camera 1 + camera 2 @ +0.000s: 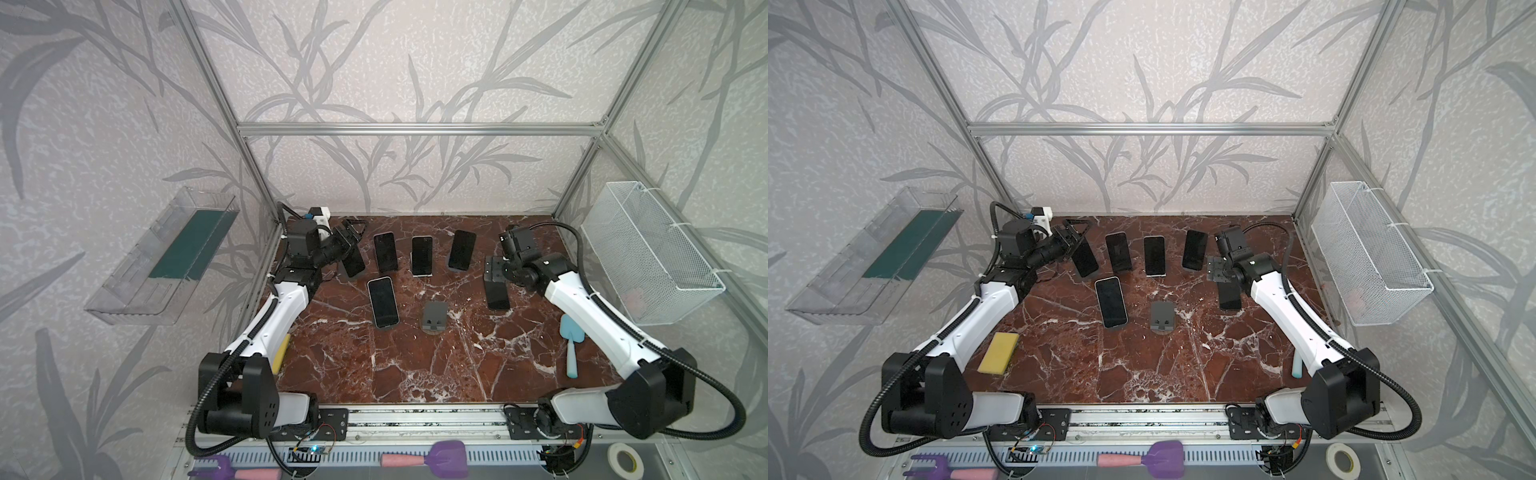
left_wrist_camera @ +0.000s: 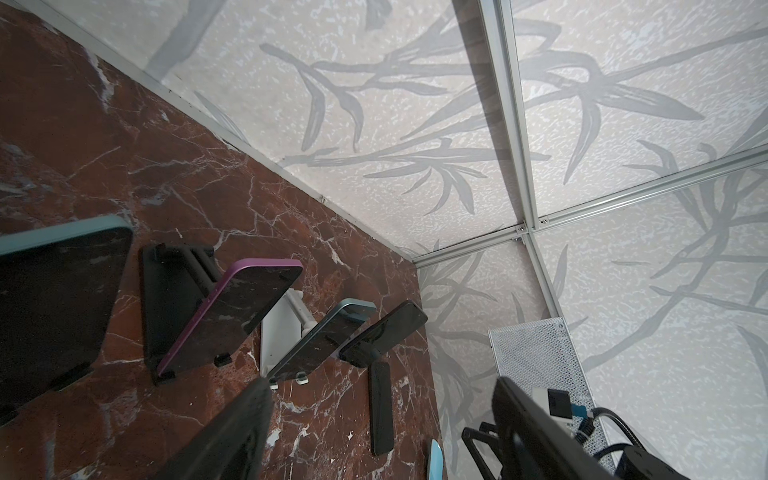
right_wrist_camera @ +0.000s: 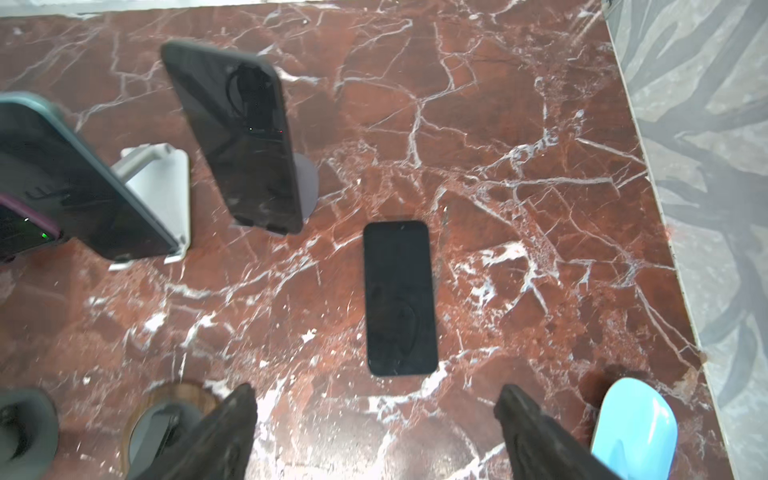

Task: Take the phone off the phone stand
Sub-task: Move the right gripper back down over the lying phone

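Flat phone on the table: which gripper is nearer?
Right. The right gripper hangs open just above the flat phone; the left gripper is across the table by the leftmost propped phone.

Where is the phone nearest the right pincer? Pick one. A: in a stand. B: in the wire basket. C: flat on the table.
C: the phone lies flat on the table before the open right pincer, off any stand.

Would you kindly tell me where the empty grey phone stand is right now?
In both top views the empty grey phone stand sits mid-table, just right of the white-edged phone and left of the flat-lying phone.
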### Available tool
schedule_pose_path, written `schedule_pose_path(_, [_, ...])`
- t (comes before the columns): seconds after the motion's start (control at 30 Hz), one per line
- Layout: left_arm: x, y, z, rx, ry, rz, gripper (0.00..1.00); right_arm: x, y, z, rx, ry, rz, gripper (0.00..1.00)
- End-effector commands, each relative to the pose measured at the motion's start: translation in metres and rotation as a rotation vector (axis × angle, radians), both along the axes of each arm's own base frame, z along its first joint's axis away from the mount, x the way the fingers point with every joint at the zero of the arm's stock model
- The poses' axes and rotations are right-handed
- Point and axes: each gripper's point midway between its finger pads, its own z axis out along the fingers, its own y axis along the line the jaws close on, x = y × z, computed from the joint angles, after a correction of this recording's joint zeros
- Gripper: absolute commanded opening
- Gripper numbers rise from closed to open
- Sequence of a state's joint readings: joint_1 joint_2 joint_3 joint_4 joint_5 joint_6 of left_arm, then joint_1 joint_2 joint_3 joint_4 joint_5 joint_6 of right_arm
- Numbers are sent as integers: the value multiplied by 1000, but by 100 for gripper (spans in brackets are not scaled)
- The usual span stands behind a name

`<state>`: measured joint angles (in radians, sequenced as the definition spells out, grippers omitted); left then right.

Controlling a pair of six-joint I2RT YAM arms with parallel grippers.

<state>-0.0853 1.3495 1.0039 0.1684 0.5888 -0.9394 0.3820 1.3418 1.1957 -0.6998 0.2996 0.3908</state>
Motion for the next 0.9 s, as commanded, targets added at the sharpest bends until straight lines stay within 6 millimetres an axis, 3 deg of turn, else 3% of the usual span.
schedule_pose_path(0.0, [-6,-7,6,-2,-20,-13,83,-7,2,10,3,-60,-36,88])
schedule_pose_path(0.17, [-8,-27,-5,38,-7,-60,83,-35,14,-7,2,-1,-6,87])
schedule_pose_path(0.5, [-22,-56,-16,125,26,-125,82,-71,7,-58,-31,75,31,87])
schedule_pose_path(0.73, [-24,-69,-31,132,62,-148,80,-79,29,-46,10,11,121,85])
schedule_pose_path(0.87, [-25,-70,-27,109,62,-149,79,-89,57,-36,36,-52,201,95])
